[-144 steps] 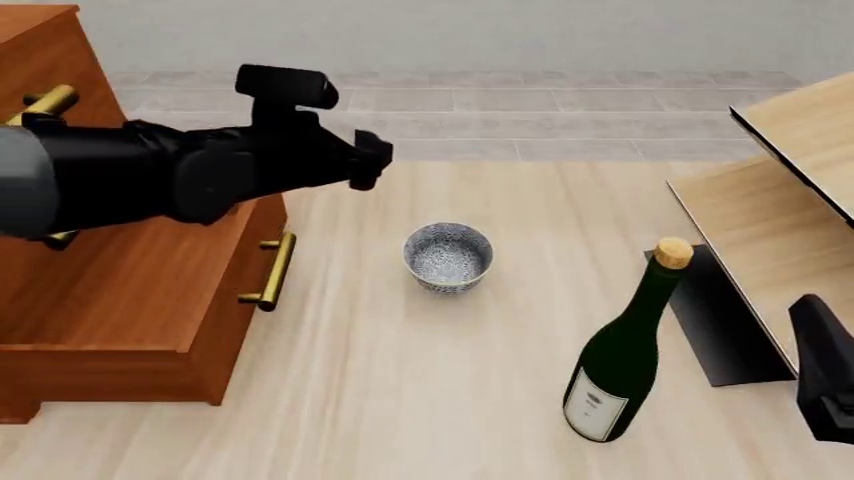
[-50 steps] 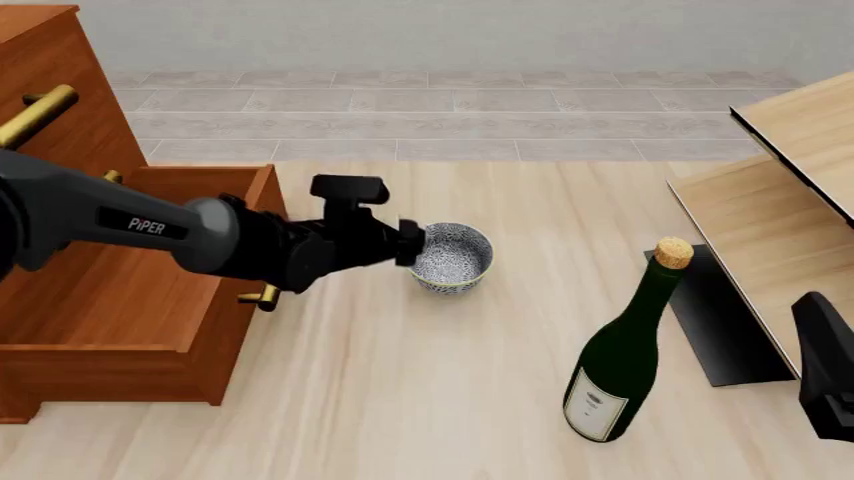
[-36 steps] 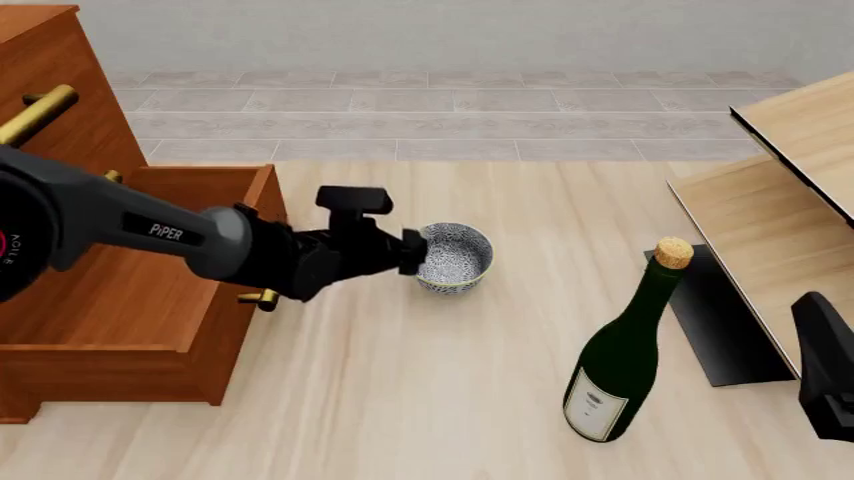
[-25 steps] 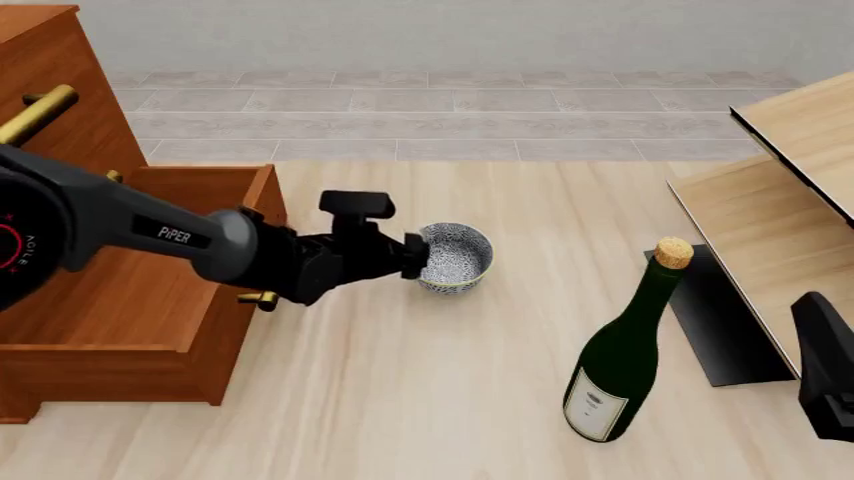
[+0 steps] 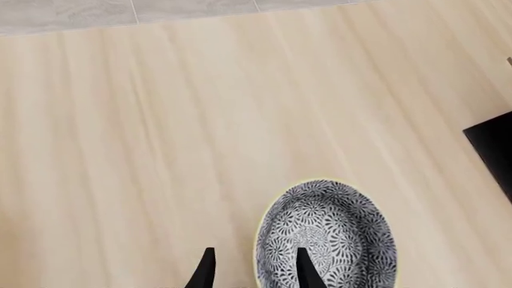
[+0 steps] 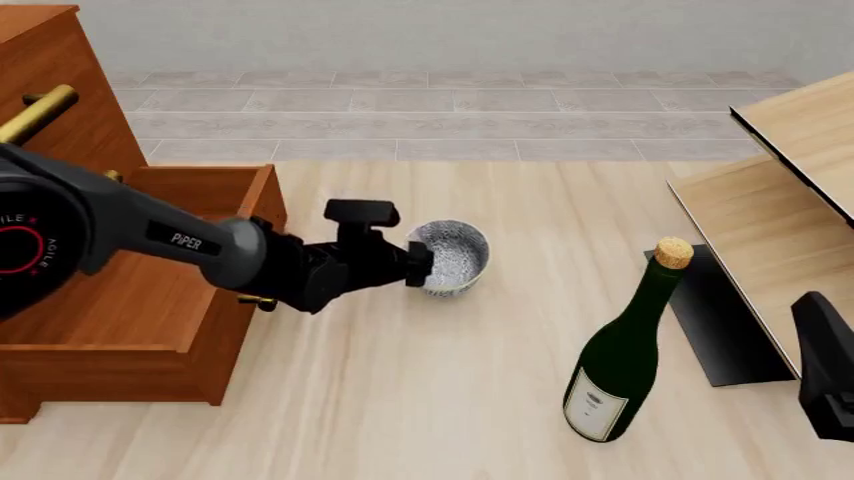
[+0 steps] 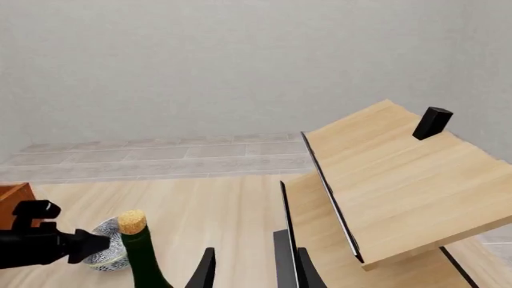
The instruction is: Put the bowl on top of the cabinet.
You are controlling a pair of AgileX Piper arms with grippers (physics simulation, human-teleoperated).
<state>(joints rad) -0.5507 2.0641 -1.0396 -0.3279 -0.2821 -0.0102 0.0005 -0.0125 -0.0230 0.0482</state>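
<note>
The bowl (image 6: 454, 256), white with a blue-grey floral pattern, is tipped to one side on the pale wooden table a little right of the cabinet (image 6: 120, 300). My left gripper (image 6: 419, 264) reaches it from the left and is open. In the left wrist view one of its fingertips (image 5: 303, 269) is inside the bowl (image 5: 336, 237) and the other is outside, so they straddle the near wall with gaps on both sides. The cabinet's flat top (image 6: 34, 20) is at the far left. My right gripper (image 7: 254, 271) hangs open and empty at the front right.
A dark green corked bottle (image 6: 621, 365) stands right of the bowl. A pale wood shelf unit (image 6: 787, 200) on a black support (image 6: 721, 330) fills the right side. The cabinet's lower drawer (image 6: 200, 180) juts out toward the bowl, with brass handles.
The left arm came down from in front of the cabinet to the bowl and crept right until its fingers straddle the wall. The bowl has nudged slightly. The right arm has not moved.
</note>
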